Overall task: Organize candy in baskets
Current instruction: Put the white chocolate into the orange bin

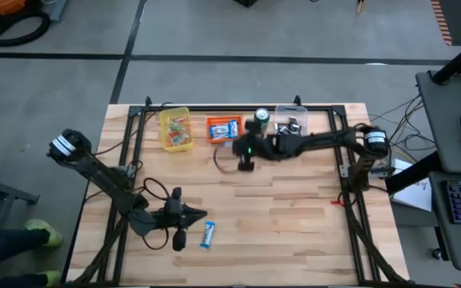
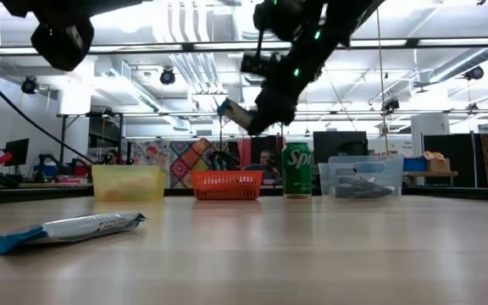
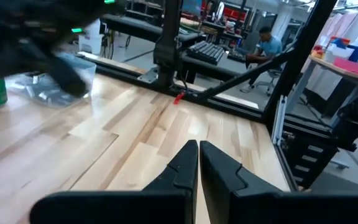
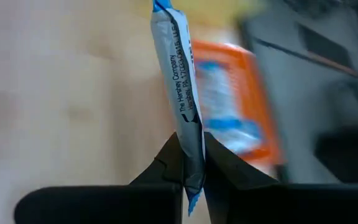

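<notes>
My right gripper hangs above the table just in front of the orange basket, shut on a blue-and-white candy bar. The low view shows the gripper raised well above the baskets. My left gripper is shut and holds nothing, near the table's near edge. Another blue-and-white bar lies flat on the wood beside it. The yellow basket, with small sweets inside, the orange basket with blue-and-white bars and the clear basket with dark pieces stand in a row at the far edge. My right gripper pinches the blue-and-white bar between its two fingers near one end of the wrapper. A short blue tip pokes out behind the fingers, and most of the bar sticks out past the fingertips. The bar is lifted clear of the table.
A green soda can stands between the orange and clear baskets, close to my right arm. A black metal frame runs behind the baskets and along both sides. Bare wood stretches across the middle and right of the table. People sit at desks beyond it.
</notes>
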`<action>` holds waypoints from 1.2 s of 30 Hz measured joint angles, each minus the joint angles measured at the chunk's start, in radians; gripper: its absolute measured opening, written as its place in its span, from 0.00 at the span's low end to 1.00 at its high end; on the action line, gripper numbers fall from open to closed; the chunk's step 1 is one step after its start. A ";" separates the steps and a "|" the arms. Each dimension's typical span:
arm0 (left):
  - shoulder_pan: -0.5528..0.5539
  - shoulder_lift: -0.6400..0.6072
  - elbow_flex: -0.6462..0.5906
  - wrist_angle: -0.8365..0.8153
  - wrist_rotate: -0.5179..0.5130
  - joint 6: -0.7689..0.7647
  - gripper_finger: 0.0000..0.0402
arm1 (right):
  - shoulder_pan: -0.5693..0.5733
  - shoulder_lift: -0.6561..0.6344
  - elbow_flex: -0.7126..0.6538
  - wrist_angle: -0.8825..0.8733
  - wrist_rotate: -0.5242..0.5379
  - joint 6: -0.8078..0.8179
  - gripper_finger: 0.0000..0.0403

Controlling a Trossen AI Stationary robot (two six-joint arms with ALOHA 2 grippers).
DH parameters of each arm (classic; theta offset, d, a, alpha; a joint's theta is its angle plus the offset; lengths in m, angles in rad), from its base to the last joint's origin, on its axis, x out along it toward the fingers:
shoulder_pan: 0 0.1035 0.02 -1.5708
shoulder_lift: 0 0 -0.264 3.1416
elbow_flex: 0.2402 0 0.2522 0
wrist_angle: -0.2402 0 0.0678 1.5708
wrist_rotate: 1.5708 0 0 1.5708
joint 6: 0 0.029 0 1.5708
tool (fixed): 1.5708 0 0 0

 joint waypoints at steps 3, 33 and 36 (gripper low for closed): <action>-0.001 -0.017 0.000 -0.002 0.000 0.022 0.00 | -0.094 0.002 0.000 0.038 -0.002 -0.013 0.06; -0.001 -0.028 0.000 -0.065 0.000 -0.054 0.00 | -0.244 0.146 0.153 0.043 -0.192 0.015 0.33; -0.001 -0.027 0.000 -0.129 0.005 -0.175 0.00 | -0.220 0.101 0.153 -0.025 -0.226 0.056 0.34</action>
